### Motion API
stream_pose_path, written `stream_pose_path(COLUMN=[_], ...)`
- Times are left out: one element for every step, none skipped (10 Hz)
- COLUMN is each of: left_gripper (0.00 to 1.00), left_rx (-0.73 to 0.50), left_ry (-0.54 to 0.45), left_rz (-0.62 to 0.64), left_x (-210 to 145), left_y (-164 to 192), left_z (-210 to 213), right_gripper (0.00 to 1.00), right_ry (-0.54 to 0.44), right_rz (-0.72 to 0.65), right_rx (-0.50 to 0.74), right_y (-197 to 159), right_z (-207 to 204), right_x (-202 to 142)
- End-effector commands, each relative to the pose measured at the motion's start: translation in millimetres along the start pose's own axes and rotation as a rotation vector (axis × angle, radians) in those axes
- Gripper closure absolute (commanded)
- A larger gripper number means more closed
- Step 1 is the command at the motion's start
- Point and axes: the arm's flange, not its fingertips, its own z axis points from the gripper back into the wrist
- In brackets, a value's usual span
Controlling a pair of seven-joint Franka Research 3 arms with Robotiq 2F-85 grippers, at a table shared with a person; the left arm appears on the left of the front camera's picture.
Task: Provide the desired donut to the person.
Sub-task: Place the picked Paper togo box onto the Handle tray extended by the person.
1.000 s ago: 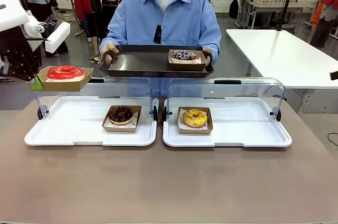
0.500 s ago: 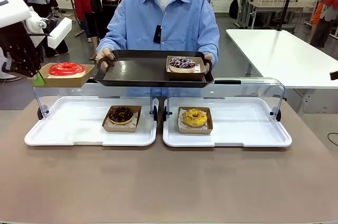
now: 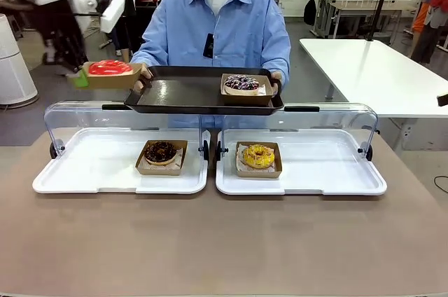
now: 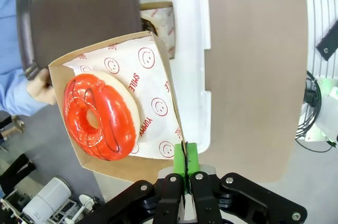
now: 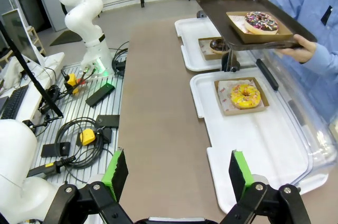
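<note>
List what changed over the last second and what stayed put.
The left gripper, still shut on the edge of the red donut's box, lifted it and carried it toward the left end of the person's dark tray. The person lowered the tray slightly. The sprinkled donut stayed on the tray; the chocolate donut and yellow donut stayed on the white trays.

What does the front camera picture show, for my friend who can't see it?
The left gripper holds a box with a red donut beside the dark tray a person holds out. The tray carries a sprinkled donut. Chocolate and yellow donuts sit below.
</note>
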Motion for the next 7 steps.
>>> stream_pose_path(left_gripper=[0.99,0.99,0.99,0.99,0.99,0.99,0.99], left_rx=[-0.009,-0.015,-0.005,-0.002,-0.004,-0.026,-0.022], left_ry=[-0.014,-0.021,-0.031,-0.032,-0.04,-0.052,-0.054], left_rz=[-0.001,-0.026,-0.039,-0.047,-0.053,-0.075,-0.089], left_x=[32,48,61,71,80,90,97], left_y=[24,39,51,63,80,96,104], left_z=[8,6,0,-9,-19,-34,-48], right_gripper=[0.0,0.0,0.0,0.0,0.0,0.0,0.0], right_ry=[-0.009,-0.009,-0.009,-0.009,-0.009,-0.009,-0.009], right_rz=[0.008,0.008,0.008,0.008,0.008,0.008,0.008], right_rx=[0.004,0.004,0.004,0.004,0.004,0.004,0.004], right_y=[1,1,1,1,1,1,1], right_z=[0,0,0,0,0,0,0], right_x=[0,0,0,0,0,0,0])
